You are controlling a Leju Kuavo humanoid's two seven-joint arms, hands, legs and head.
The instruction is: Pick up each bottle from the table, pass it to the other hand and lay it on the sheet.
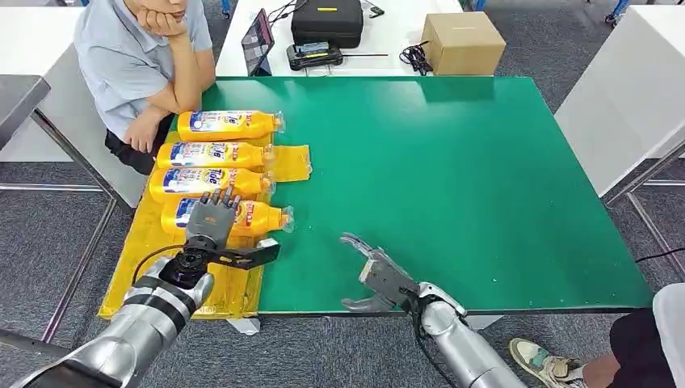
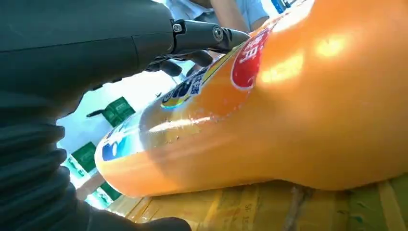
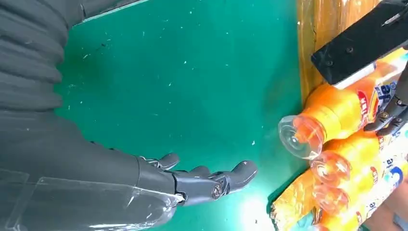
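Several orange bottles lie side by side on the yellow sheet (image 1: 137, 250) at the table's left edge, caps pointing right. My left hand (image 1: 212, 222) is over the nearest bottle (image 1: 258, 217), fingers spread across its label and thumb low by the bottle's near side. In the left wrist view that bottle (image 2: 288, 120) lies flat on the sheet under the fingers (image 2: 202, 36). My right hand (image 1: 376, 275) hovers open and empty over the green table (image 1: 468, 178) near its front edge. The right wrist view shows the right hand (image 3: 192, 180) and the clear bottle caps (image 3: 296, 137).
A seated person (image 1: 137, 48) leans on the table's far left corner, close to the farthest bottle (image 1: 230, 124). A cardboard box (image 1: 462, 42), a black case (image 1: 327, 20) and a tablet (image 1: 258, 40) sit on the white table behind. Someone's shoe (image 1: 541, 364) is on the floor at the lower right.
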